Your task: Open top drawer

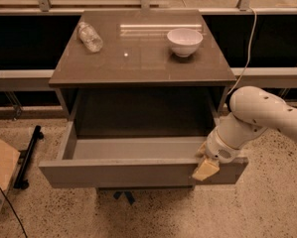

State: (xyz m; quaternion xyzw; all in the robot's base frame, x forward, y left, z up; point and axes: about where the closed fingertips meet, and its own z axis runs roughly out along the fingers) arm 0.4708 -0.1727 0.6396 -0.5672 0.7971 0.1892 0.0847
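Note:
The top drawer (113, 173) is a plain grey-brown flat front without a handle. It stands pulled far out of the cabinet, and its grey floor (138, 148) and inner sides show. My gripper (205, 166) is at the right end of the drawer front, at its top edge. One cream-coloured finger (204, 170) hangs over the outer face of the front. The white arm (259, 113) comes in from the right. The lower drawers are hidden under the open one.
The cabinet top (143, 58) carries a clear plastic bottle (90, 36) lying at the back left and a white bowl (185, 41) at the back right. A cardboard box (0, 175) and a black stand (28, 157) sit on the speckled floor at the left.

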